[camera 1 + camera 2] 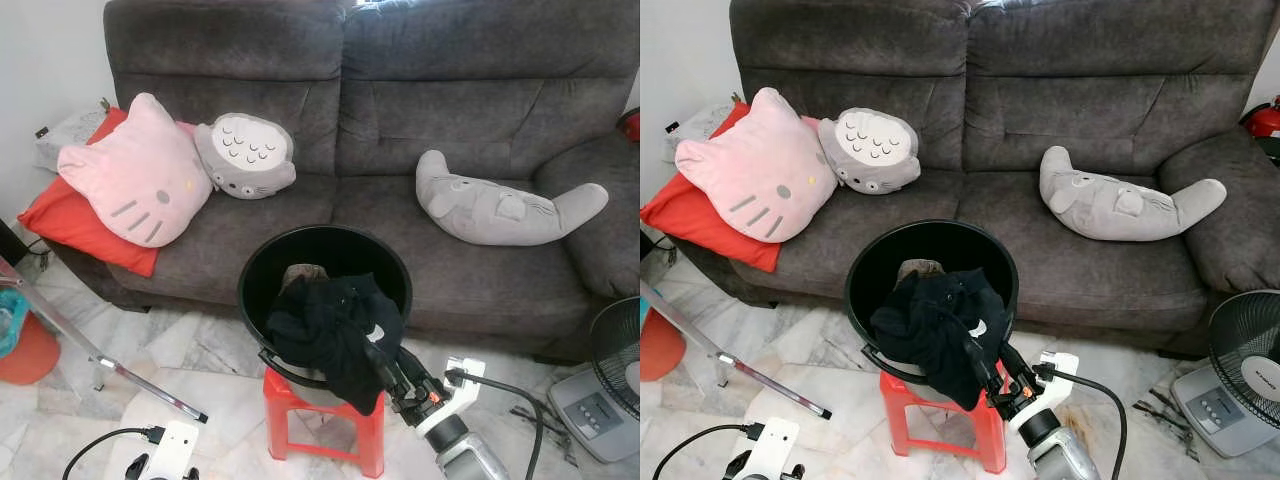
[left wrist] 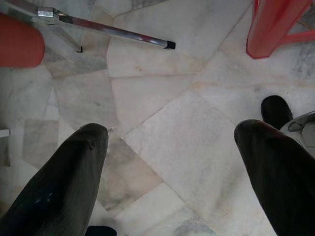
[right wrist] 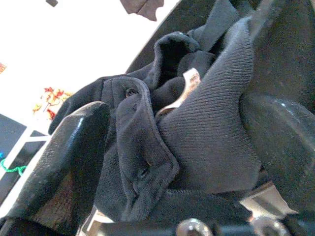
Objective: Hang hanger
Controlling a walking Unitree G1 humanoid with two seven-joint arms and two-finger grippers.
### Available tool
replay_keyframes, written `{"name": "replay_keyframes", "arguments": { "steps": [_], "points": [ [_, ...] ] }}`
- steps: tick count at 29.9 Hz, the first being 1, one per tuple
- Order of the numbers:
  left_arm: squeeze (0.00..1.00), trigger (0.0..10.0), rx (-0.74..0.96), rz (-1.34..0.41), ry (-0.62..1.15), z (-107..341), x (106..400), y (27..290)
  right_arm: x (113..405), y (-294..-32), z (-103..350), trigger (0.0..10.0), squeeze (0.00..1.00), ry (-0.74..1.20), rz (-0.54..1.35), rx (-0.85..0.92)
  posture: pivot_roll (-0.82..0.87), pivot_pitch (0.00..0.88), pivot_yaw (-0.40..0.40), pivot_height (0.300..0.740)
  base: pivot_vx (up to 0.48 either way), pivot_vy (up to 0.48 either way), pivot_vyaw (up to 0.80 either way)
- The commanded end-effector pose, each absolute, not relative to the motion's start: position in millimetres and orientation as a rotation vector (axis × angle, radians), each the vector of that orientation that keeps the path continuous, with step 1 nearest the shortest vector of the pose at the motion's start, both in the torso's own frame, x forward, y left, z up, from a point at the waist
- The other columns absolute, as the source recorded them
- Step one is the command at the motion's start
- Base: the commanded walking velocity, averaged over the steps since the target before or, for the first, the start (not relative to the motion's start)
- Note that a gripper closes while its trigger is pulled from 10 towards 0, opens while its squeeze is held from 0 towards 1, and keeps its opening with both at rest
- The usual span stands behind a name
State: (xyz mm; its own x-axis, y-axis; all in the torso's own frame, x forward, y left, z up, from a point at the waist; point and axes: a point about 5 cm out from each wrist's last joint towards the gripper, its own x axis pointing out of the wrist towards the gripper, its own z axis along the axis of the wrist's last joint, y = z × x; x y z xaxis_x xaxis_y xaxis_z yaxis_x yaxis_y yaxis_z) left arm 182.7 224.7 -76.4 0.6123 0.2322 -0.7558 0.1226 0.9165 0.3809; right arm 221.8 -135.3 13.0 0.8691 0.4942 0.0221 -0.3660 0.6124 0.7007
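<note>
**Right claw at the black garment in the bucket**

A black bucket was seen standing on a red plastic stool on the marble floor, just in front of a dark grey sofa. A black garment was heaped in the bucket and draped over its near rim, with a paler piece of cloth showing behind it inside. No hanger could be made out among the cloth.

The right claw was placed at the near rim of the bucket, against the hanging part of the garment. In the right wrist view its two fingers were spread with a thick fold of the black knit cloth between them; whether the cloth was pinched could not be told.

The left claw was held low over the floor, its fingers wide apart with nothing between them. A metal bar with a black end cap lay across the tiles beyond it, near a leg of the stool.

On the sofa, a pink cat-face cushion was leaned on a red cushion, a grey round plush was set just beside it, and a long grey plush was laid on the other seat. A fan was seen at the right edge.
</note>
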Motion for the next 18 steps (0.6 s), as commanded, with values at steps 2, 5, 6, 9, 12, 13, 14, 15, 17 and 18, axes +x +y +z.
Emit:
{"name": "replay_keyframes", "arguments": {
  "steps": [2, 5, 6, 9, 12, 13, 14, 15, 17, 18],
  "points": [
    [0.00, 10.0, 0.449, 0.068, 0.922, -76.3, 180.2, 230.3, 221.1, -129.8, 11.1, 10.0, 0.00, 0.201, 0.509, 0.765, -0.02, 0.000, 0.079, 0.740, 0.000, 0.000, 0.00],
    [0.00, 10.0, 0.451, 0.068, 0.922, -76.3, 180.2, 230.3, 217.9, -130.0, 5.6, 10.0, 0.00, 0.228, 0.502, 0.758, -0.02, 0.000, 0.079, 0.740, 0.000, 0.000, 0.00],
    [0.00, 10.0, 0.453, 0.067, 0.921, -76.2, 180.3, 230.3, 216.0, -130.7, 1.7, 10.0, 0.00, 0.246, 0.495, 0.759, -0.02, 0.000, 0.079, 0.740, 0.000, 0.000, 0.00],
    [0.00, 10.0, 0.455, 0.067, 0.920, -76.1, 180.4, 230.4, 213.3, -132.1, -5.5, 10.0, 0.00, 0.283, 0.480, 0.763, -0.02, 0.000, 0.079, 0.740, 0.000, 0.000, 0.00],
    [0.00, 10.0, 0.458, 0.068, 0.919, -76.1, 180.4, 230.5, 211.7, -133.1, -13.2, 10.0, 0.00, 0.324, 0.454, 0.749, -0.02, 0.000, 0.079, 0.740, 0.000, 0.000, 0.00],
    [0.00, 10.0, 0.459, 0.068, 0.918, -76.0, 180.5, 230.5, 211.3, -133.4, -16.0, 10.0, 0.00, 0.335, 0.447, 0.749, -0.02, 0.000, 0.079, 0.740, 0.000, 0.000, 0.00],
    [0.00, 10.0, 0.459, 0.068, 0.918, -76.0, 180.5, 230.5, 211.3, -133.4, -16.0, 10.0, 0.00, 0.335, 0.447, 0.749, -0.02, 0.000, 0.079, 0.740, 0.000, 0.000, 0.00],
    [0.00, 10.0, 0.460, 0.069, 0.917, -76.0, 180.5, 230.5, 211.3, -133.3, -18.1, 10.0, 0.00, 0.346, 0.444, 0.746, -0.02, 0.000, 0.079, 0.740, 0.000, 0.000, 0.00],
    [0.00, 10.0, 0.462, 0.070, 0.917, -75.8, 180.6, 230.8, 212.2, -132.6, -18.9, 10.0, 0.00, 0.349, 0.444, 0.748, -0.01, 0.000, 0.081, 0.740, 0.000, 0.000, 0.00],
    [0.00, 10.0, 0.463, 0.071, 0.916, -75.8, 180.6, 231.0, 212.8, -132.4, -19.2, 10.0, 0.00, 0.349, 0.444, 0.749, -0.01, 0.000, 0.081, 0.740, 0.000, 0.000, 0.00]
  ]
}}
